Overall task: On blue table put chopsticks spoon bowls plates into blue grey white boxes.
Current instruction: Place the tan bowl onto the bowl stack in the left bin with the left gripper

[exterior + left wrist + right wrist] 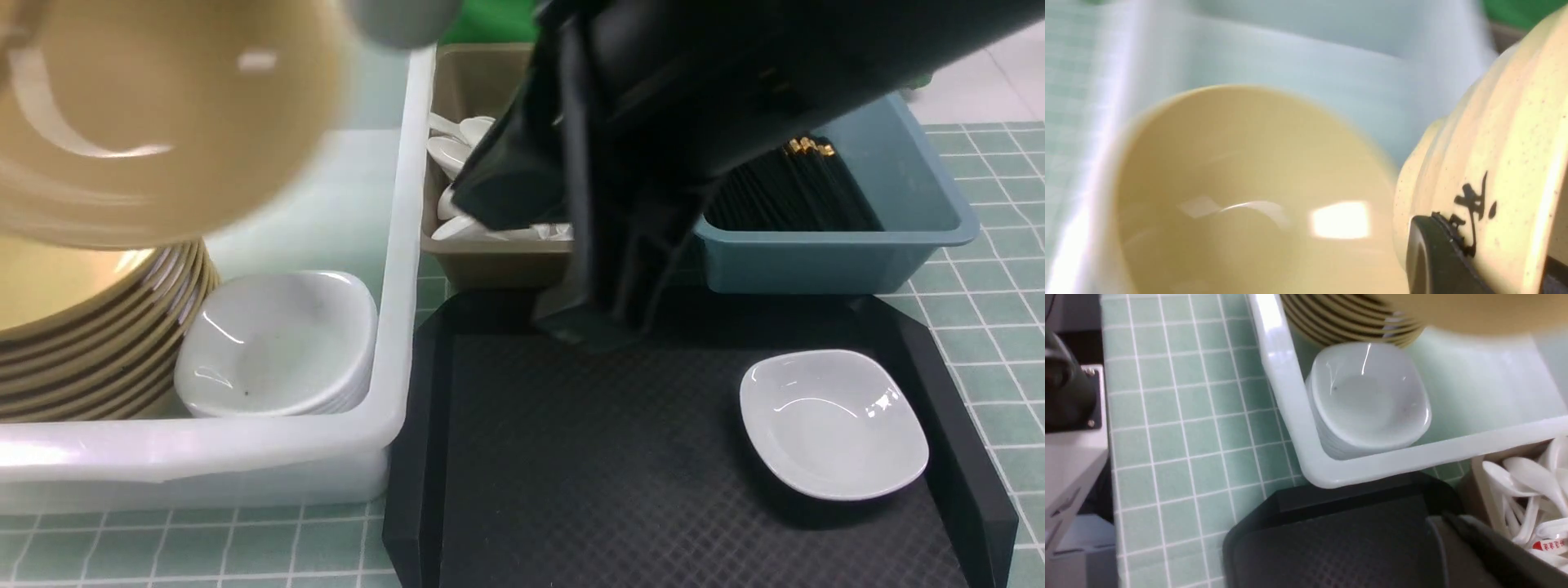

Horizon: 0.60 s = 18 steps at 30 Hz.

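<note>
My left gripper [1494, 261] is shut on the rim of a tan bowl [1502, 155], whose speckled outer wall bears a black mark. In the front view this bowl [163, 114] hangs blurred above the stack of bowls [98, 343] inside the white box [398, 269]. Beside the stack stands a pile of white plates [277, 347]. My right gripper [589, 327] is shut and empty, high over the far edge of the black tray [571, 457]. One plate [833, 425] lies on the tray. Spoons [1523, 482] fill the grey box [490, 265]. Chopsticks [808, 192] lie in the blue box [816, 261].
The three boxes stand side by side behind the tray on the blue table [988, 327]. The right arm's black body [694, 98] blocks most of the grey box in the front view. A grey-white machine stand [1073, 428] sits off the table's edge.
</note>
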### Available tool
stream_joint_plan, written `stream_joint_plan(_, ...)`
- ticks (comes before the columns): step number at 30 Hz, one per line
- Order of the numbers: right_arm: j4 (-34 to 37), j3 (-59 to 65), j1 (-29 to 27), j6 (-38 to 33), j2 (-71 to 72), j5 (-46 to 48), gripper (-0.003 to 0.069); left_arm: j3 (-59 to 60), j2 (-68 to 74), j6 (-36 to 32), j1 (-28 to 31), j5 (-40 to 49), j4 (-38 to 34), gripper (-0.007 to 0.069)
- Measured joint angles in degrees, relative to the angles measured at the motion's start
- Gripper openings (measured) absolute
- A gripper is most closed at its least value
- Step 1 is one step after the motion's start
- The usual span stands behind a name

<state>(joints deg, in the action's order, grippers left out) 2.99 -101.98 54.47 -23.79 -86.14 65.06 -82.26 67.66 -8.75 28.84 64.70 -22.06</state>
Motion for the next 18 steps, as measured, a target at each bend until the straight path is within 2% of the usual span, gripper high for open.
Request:
stream_joint_plan(1,-0.07,-0.05,0.00,-0.44,-0.52,0.00,0.0038,2.21,-0.31,0.14,3.11,-0.96,0.00,0.0007)
stream_joint_plan(4,-0.07,-0.05,0.00,-1.40,-0.91,0.00,0.0038,5.66,-0.04,0.14,5.96,-2.68,0.25,0.0007)
stream_joint_plan(9,-0.07,-0.05,0.00,-1.99,-1.09,0.00,0.0040,10.20,3.33,0.17,6.71,-6.24,0.97,0.0015)
stream_joint_plan(11,-0.07,-0.05,0.00,-2.12,-1.09,0.00,0.0041,10.44,5.61,-0.35,6.71,-8.11,1.72,0.0047)
stream_joint_plan(16,-0.07,-0.05,0.00,-2.47,-1.09,0.00,0.0043,10.56,7.64,-2.70,6.73,-8.82,3.17,0.0192)
stream_joint_plan(18,-0.11,-0.05,0.00,-2.94,-1.09,0.25,0.0043,10.56,8.35,-3.82,6.73,-9.65,3.06,0.0338)
